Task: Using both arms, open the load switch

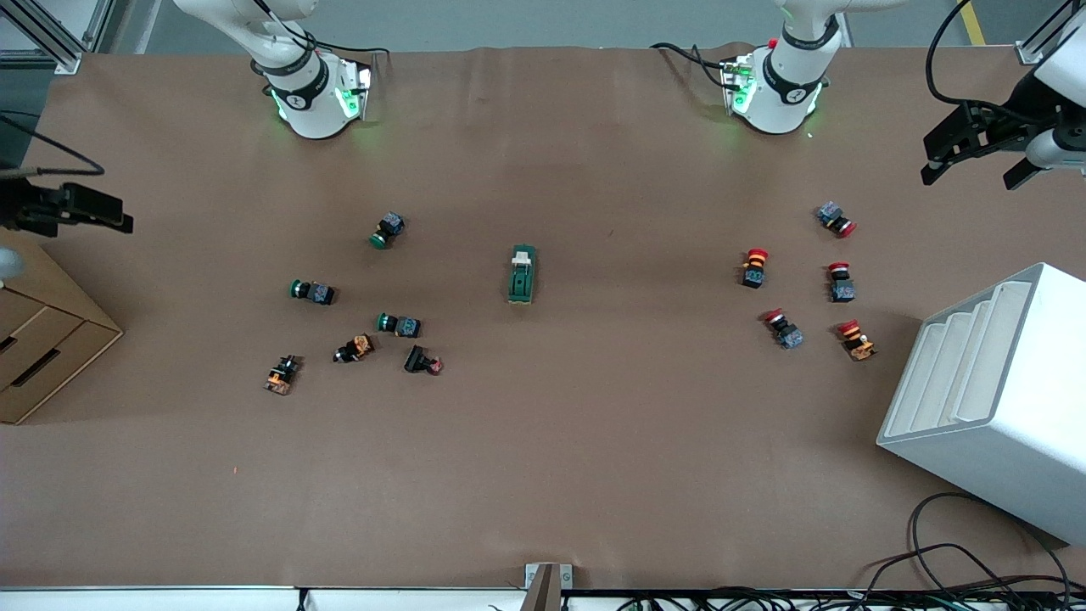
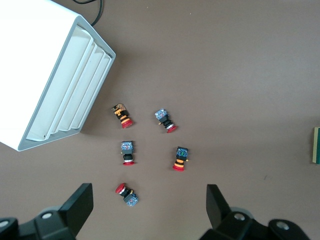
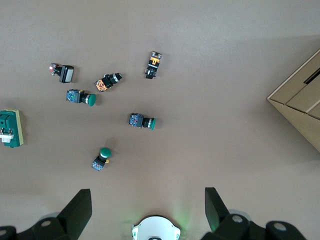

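Note:
The load switch (image 1: pixel 522 274) is a dark green block with a white tab, lying flat at the middle of the table. It also shows at the edge of the right wrist view as the load switch (image 3: pixel 11 128), and as a sliver of the load switch (image 2: pixel 316 145) in the left wrist view. My left gripper (image 1: pixel 976 168) hangs open and empty high over the left arm's end of the table, its fingers wide apart around my left gripper (image 2: pixel 148 207). My right gripper (image 1: pixel 97 214) hangs open and empty over the right arm's end, shown as my right gripper (image 3: pixel 147 207). Both are well away from the switch.
Several red-capped buttons (image 1: pixel 797 284) lie toward the left arm's end, beside a white slotted rack (image 1: pixel 993 382). Several green-capped and black buttons (image 1: pixel 361 305) lie toward the right arm's end, near a cardboard box (image 1: pixel 42 339). Cables (image 1: pixel 959 568) trail at the table's front corner.

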`<state>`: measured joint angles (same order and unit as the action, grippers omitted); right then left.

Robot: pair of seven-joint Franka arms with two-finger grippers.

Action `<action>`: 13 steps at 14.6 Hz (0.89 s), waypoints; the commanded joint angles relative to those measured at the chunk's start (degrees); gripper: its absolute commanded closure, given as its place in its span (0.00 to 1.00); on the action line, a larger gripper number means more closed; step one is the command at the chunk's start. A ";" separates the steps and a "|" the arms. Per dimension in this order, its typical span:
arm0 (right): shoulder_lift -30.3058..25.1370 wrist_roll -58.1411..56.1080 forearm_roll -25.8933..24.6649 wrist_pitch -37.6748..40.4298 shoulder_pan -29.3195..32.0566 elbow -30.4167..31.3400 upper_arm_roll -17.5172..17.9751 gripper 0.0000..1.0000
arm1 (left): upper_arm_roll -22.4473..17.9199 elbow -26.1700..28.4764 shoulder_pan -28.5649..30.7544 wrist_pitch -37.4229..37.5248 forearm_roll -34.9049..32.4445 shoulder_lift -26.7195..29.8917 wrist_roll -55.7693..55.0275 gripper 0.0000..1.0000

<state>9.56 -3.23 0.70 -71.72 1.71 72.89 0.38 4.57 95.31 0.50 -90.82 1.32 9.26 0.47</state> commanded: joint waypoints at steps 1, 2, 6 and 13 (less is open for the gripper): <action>-4.20 0.94 -0.61 -0.26 -2.24 4.02 -1.52 0.00 | -0.53 0.49 -0.41 0.47 0.97 0.59 1.20 0.00; -5.16 0.94 -0.61 -0.35 -2.24 4.89 -1.61 0.00 | -0.53 0.49 -0.50 0.21 0.97 0.59 1.20 0.00; -8.60 0.85 -0.61 -2.11 -1.89 8.76 -1.52 0.00 | 0.00 0.40 -0.67 -0.50 0.97 0.59 1.20 0.00; -10.44 0.50 -0.61 -1.49 -1.19 8.68 -1.61 0.00 | -0.35 -3.72 -0.14 3.36 0.62 -1.43 0.67 0.00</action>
<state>1.52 -2.91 0.62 -72.46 0.21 79.16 -1.24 4.46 94.50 0.11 -89.89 1.34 9.15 0.51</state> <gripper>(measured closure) 0.000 0.000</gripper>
